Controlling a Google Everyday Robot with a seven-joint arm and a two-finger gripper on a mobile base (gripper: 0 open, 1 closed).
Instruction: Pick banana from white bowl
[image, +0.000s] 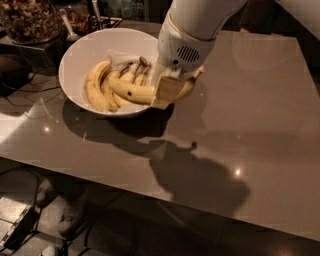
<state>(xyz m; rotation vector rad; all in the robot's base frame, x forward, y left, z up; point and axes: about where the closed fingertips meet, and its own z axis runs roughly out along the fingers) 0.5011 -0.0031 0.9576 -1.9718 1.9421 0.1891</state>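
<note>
The white bowl (80, 55) stands at the table's far left and holds several yellow bananas (97, 90). My gripper (167, 90) hangs from the white arm over the bowl's right rim. It is shut on the banana (132, 91), a long yellow one with small dark spots. The banana lies level, raised above the others, its left end over the bowl and its stem end (198, 73) sticking out past the gripper to the right.
A dark glass jar of nuts (27, 19) stands behind the bowl at the far left, with utensils (67, 27) beside it. The brown glossy table (240, 125) stretches right and forward. Its front edge runs along the bottom, with floor clutter below.
</note>
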